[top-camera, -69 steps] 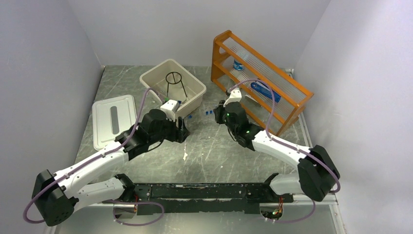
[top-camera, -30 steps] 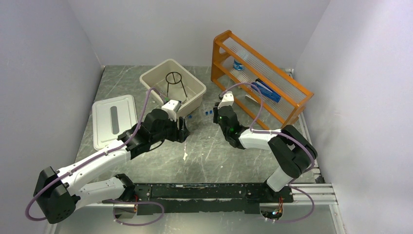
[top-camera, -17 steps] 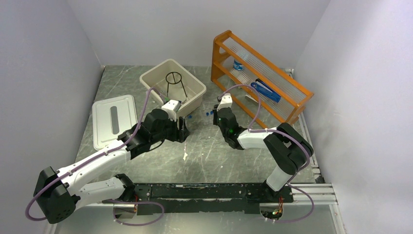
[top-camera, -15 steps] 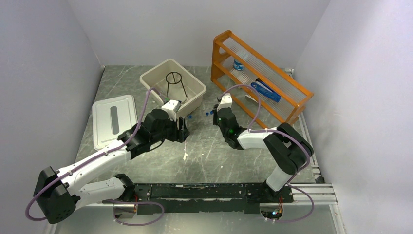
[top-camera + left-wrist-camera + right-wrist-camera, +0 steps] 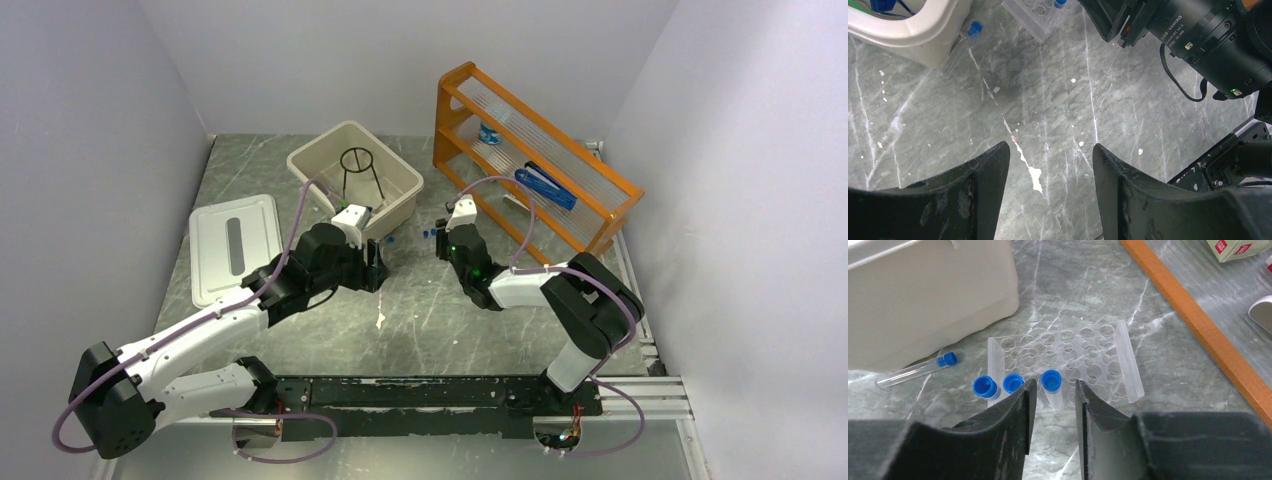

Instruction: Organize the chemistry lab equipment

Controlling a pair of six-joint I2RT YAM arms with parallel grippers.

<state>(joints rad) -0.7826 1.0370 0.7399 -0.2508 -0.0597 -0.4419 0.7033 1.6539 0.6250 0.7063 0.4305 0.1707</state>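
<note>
The clear tube rack [image 5: 1083, 357] lies on the table between the beige bin and the orange shelf. Three blue-capped test tubes [image 5: 1013, 383] stand in its near row. My right gripper [image 5: 1054, 390] is open just before that row, with the rightmost tube [image 5: 1051, 380] in line with the gap between its fingertips, untouched. A loose test tube [image 5: 915, 371] lies flat against the bin wall; it also shows in the left wrist view [image 5: 960, 47]. My left gripper [image 5: 1050, 155] is open and empty above bare table. The black ring stand [image 5: 357, 165] stands in the bin.
The beige bin [image 5: 318, 141] sits at the back centre, its white lid [image 5: 232, 245] flat to the left. The orange shelf rack [image 5: 535, 170] stands at the back right, close to the tube rack, with blue items on its shelves. Both grippers [image 5: 375, 265] [image 5: 445, 238] are near each other mid-table.
The right arm has folded its elbow inwards and brought its gripper slightly left, up to the tube rack; over the last half second it is almost still. The left arm has not moved.
</note>
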